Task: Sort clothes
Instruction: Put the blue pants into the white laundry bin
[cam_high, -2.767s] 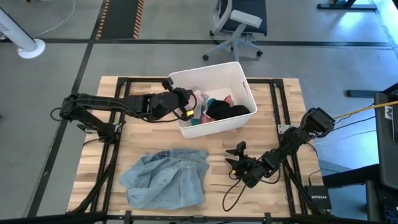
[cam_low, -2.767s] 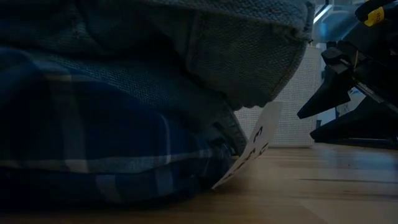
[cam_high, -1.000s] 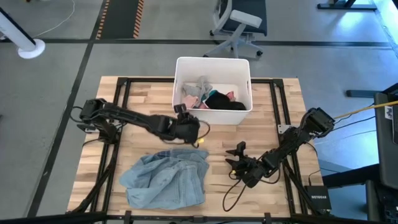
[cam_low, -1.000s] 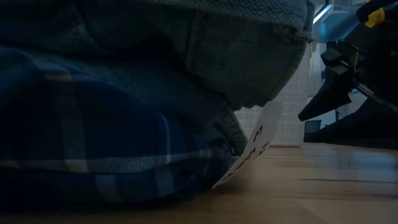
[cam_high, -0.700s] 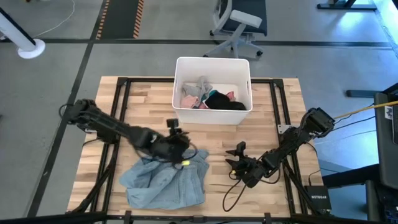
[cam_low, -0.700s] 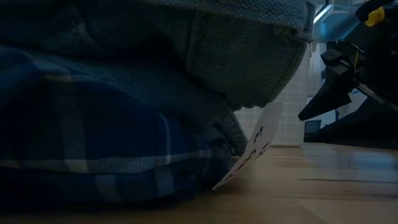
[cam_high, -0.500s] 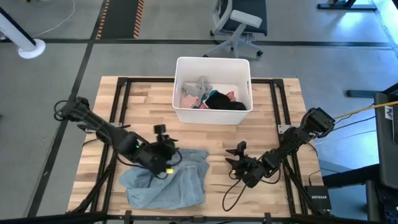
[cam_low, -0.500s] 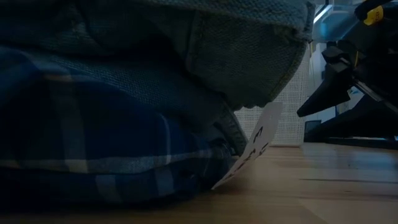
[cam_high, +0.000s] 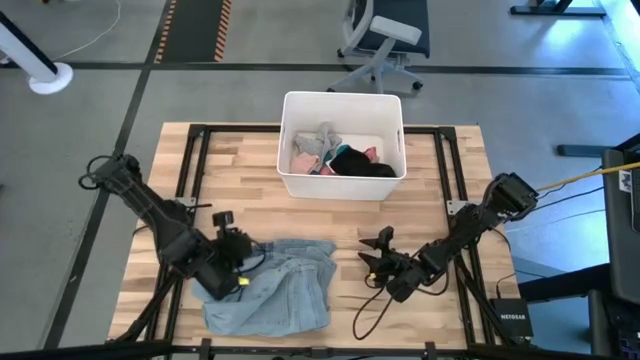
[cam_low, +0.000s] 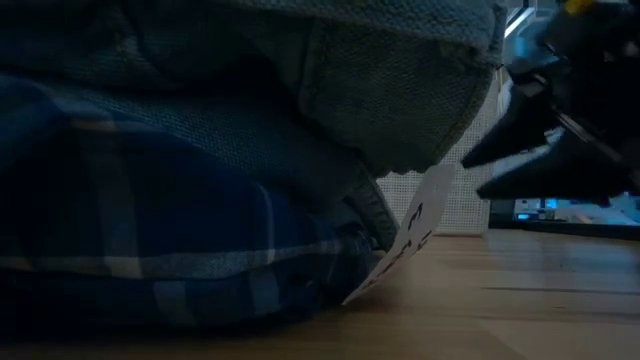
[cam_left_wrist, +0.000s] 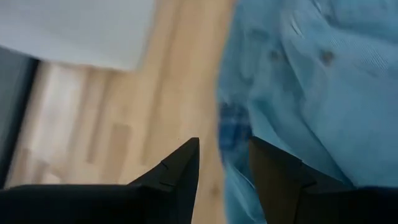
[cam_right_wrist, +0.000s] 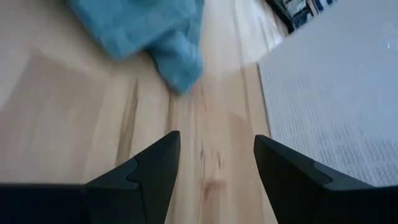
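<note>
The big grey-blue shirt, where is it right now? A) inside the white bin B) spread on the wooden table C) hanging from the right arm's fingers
B: the grey-blue shirt lies crumpled on the table, in front of the white bin.

We read only "NETGEAR" on the small black box (cam_high: 511, 318) at the table's right edge in the high view, while the dark marks on the white tag (cam_low: 400, 240) under the shirts (cam_low: 200, 150) stay illegible to us.
</note>
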